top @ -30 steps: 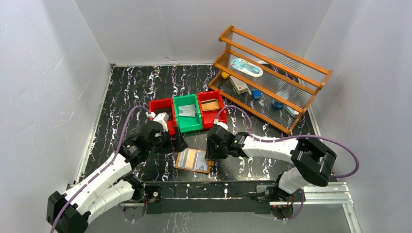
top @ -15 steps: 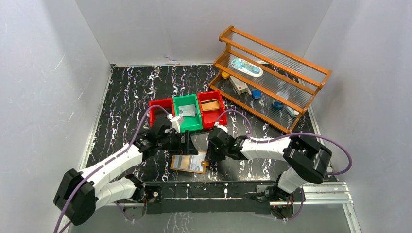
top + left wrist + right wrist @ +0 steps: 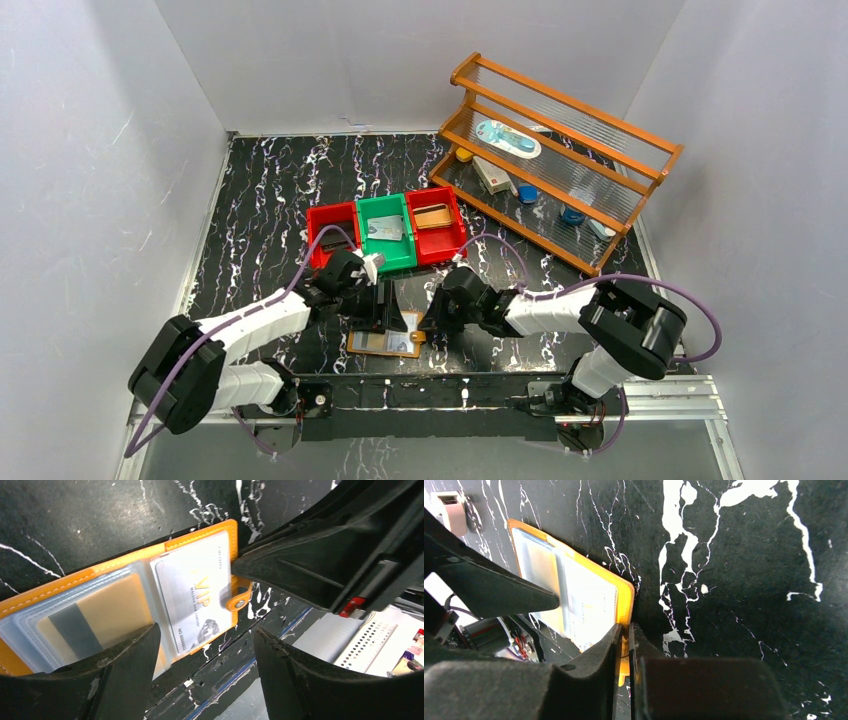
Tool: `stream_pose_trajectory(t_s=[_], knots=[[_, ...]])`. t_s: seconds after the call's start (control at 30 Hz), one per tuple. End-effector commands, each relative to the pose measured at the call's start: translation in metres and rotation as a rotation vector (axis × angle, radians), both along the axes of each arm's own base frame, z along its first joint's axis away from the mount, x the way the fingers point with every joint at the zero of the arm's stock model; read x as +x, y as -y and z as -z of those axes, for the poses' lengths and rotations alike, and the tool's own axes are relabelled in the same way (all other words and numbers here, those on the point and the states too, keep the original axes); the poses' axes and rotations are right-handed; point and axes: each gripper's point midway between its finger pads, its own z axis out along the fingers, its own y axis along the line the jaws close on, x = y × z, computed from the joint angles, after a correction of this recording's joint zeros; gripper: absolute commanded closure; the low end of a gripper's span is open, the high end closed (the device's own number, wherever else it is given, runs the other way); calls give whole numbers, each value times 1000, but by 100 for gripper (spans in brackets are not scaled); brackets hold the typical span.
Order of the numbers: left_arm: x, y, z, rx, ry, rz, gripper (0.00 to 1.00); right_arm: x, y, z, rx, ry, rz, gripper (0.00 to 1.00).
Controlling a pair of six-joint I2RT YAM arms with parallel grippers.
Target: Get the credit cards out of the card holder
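Gently now: slick cards, soft holder

Your card holder (image 3: 388, 341) lies opened flat at the near edge of the desk (image 3: 260, 200), between the arms, long axis left to right, snap tab (image 3: 239, 601) pointing right. Your right pincer (image 3: 626, 627) looks pinched together on that right rim; your left pincer (image 3: 206, 631) stands apart, straddling the pockets. The credit cards (image 3: 197, 592), one silver, one tan, run near to far. Expect them light, stiff and slippery under soft plastic; take one by a short edge, though which way the pockets open isn't clear
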Motion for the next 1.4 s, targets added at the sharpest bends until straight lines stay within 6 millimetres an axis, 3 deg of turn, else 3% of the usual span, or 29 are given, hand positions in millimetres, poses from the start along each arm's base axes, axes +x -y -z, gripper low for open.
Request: stream_pose_trajectory(t_s=[0.0, 0.27, 0.6, 0.77, 1.03, 1.37], knots=[[-7, -7, 16, 51, -40, -18, 34, -12, 21, 29, -89, -54, 1, 81], [-12, -21, 45, 172, -73, -65, 38, -10, 4, 6, 1, -25, -60, 76], [-11, -27, 45, 179, -53, -99, 41, 7, -3, -36, 2, 63, -60, 67], [-10, -27, 42, 170, -37, -106, 41, 8, -18, -53, 77, 80, -90, 65], [-10, -26, 39, 155, -30, -110, 42, 3, -26, -24, 89, 10, -101, 67], [-12, -25, 40, 145, -31, -108, 42, -9, -34, -11, 213, -48, -130, 83]])
